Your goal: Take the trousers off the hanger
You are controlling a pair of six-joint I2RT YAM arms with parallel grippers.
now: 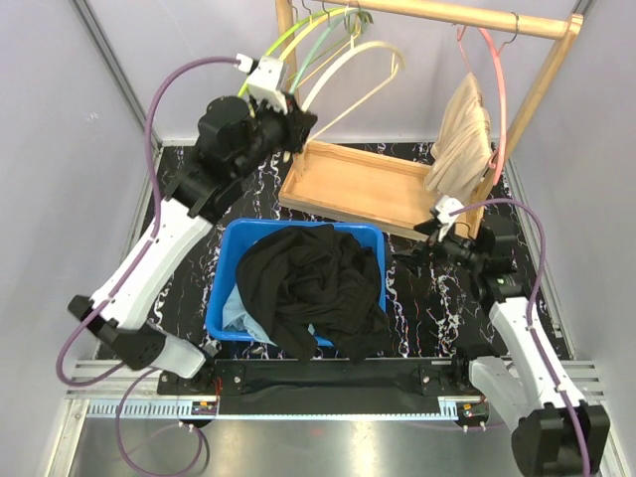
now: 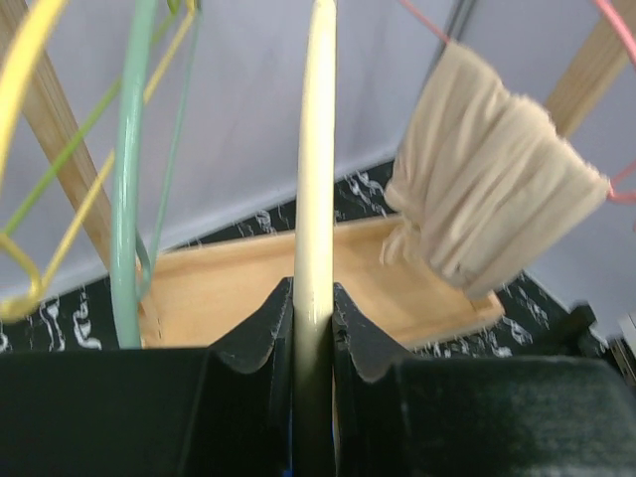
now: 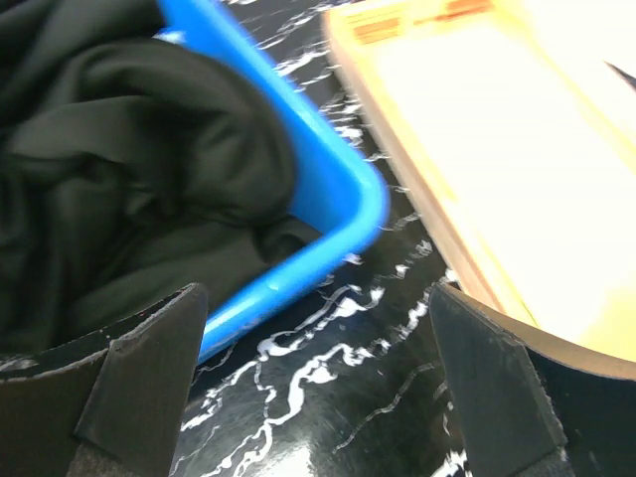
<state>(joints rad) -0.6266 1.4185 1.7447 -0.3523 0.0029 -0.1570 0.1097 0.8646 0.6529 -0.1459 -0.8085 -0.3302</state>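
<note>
Cloth fills the blue bin (image 1: pixel 221 288) near the arm bases. We see black trousers (image 1: pixel 308 283) heaped on top and hanging over the near rim, and light blue trousers (image 1: pixel 237 314) peek out at the bin's left side. Just right of the bin, the right gripper (image 3: pixel 318 338) hangs over the black marble table (image 1: pixel 437 308). Its fingers (image 3: pixel 149 368) are spread wide apart and it holds nothing. Its own camera shows the bin's corner on one side and the wooden tray (image 1: pixel 348 184) on the other. The tray lies behind the bin, under the wooden rail (image 1: pixel 437 12). Farther back on the left, the left gripper (image 2: pixel 314 303) is squeezed tight on the cream hanger (image 2: pixel 320 149), which runs straight up between its fingers. A green hanger (image 2: pixel 129 199) and a yellow hanger (image 2: pixel 20 60) hang bare just to its left. At the far right of the rail we find the beige trousers (image 1: pixel 460 139). They are draped over the pink hanger (image 1: pixel 500 89), and their bottom end hangs near the tray's right end. Neither gripper touches them.
</note>
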